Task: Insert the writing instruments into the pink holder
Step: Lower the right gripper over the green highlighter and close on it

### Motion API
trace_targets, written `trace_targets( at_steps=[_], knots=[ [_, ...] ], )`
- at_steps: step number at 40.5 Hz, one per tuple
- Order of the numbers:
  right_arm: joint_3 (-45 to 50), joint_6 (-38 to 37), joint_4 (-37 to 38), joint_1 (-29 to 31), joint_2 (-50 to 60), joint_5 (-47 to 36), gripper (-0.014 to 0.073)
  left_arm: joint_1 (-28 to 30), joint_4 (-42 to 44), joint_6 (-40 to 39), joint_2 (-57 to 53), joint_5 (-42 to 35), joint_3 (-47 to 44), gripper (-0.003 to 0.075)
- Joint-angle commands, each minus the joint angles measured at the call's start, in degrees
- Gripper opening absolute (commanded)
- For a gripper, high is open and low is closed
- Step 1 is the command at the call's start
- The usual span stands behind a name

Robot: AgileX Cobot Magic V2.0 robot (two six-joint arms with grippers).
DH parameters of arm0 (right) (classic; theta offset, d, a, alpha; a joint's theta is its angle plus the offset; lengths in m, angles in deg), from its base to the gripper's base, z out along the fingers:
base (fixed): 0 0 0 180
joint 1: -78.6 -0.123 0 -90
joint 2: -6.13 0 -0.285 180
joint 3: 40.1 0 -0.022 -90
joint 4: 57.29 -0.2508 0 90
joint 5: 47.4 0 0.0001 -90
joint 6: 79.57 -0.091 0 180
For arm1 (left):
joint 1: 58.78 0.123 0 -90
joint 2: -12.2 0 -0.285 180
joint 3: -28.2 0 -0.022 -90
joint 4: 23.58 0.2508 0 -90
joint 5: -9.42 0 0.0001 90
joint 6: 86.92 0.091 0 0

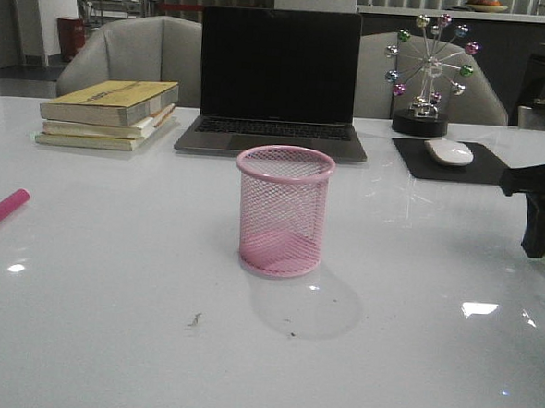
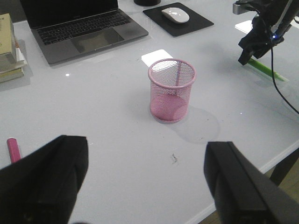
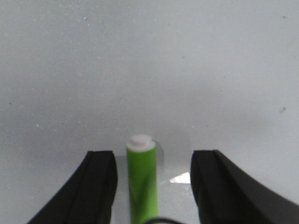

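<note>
**Pink cup sitting empty, both markers on the table**

So the pink mesh cup (image 1: 282, 210) is standing upright in the middle of the white table (image 1: 108, 323), right in front of the closed-screen... well, dark-screen laptop (image 1: 277, 79). Nothing in it as far as I can see through the mesh.

The pink marker (image 1: 0, 212) is lying flat way over at the left edge of the table, well apart from the cup. Only part of it shows in the front view.

The green marker (image 3: 142, 179) is lying on the table over on the right side. In the right wrist view it sits between the two fingers of the right gripper (image 3: 152, 186), whitish end pointing away from the camera. The jaws are spread wide, with a gap on both sides of the marker, so it's not touching or gripping it. From the front you mostly just see the black gripper at the right edge, with a sliver of green beside it.

The left gripper (image 2: 145, 186) is wide open too and has nothing in it. It's up over the near side of the table, looking at the cup from a distance.

Other stuff back there: a stack of books (image 1: 109, 113) left of the laptop, a mouse (image 1: 449, 152) on a black mouse pad (image 1: 414, 162) to the right, and a little ferris wheel ornament (image 1: 429, 73) behind that.
</note>
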Motion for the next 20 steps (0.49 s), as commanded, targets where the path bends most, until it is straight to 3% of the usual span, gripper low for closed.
trace_targets(
  at_steps=[1,20],
  knots=[
    [-1.79,0.57,-0.09,-0.01,3.13,-1.24,0.0465,-0.39,-0.67,-0.39,0.6,-4.6,1.59,0.0568],
    [-1.86,0.57,-0.09,-0.01,3.0,-0.9,0.0465,-0.39,-0.67,-0.39,0.6,-4.6,1.59,0.0568]
  ],
)
